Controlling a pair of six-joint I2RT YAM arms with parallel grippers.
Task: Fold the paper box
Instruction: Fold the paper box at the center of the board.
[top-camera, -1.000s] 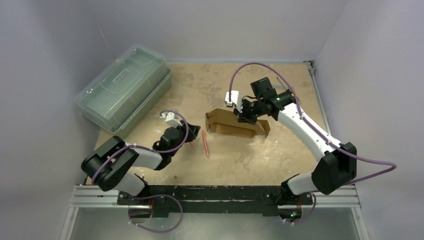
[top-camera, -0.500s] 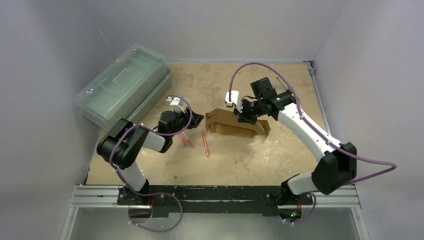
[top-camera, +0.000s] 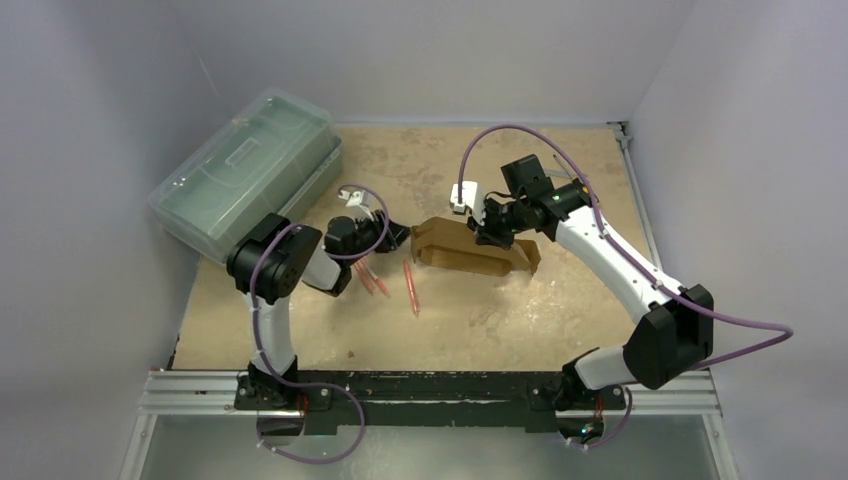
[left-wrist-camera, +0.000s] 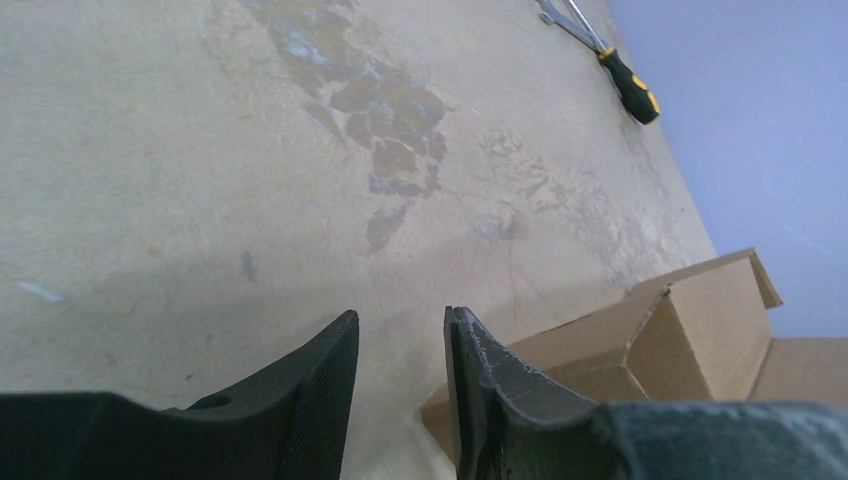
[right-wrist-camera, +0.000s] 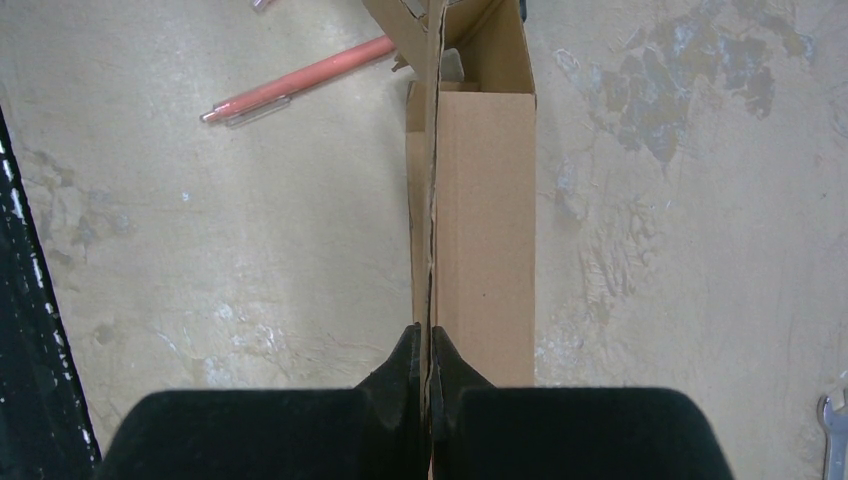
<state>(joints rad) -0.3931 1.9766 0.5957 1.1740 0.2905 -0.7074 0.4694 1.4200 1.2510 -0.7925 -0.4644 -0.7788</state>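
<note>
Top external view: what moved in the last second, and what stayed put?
The left gripper moved away from the arm bases, up beside the left end of the paper box. Its jaws stand apart with nothing between them. The right gripper stayed pinched on the box's upper edge. The box, the pink pens and the green case did not move.

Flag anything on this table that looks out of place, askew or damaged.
A pink pen lies loose beside the paper box, and a screwdriver lies near a wall: stray items for a folding job. The tabletop coating is worn off in patches. No tear shows on the box.
</note>
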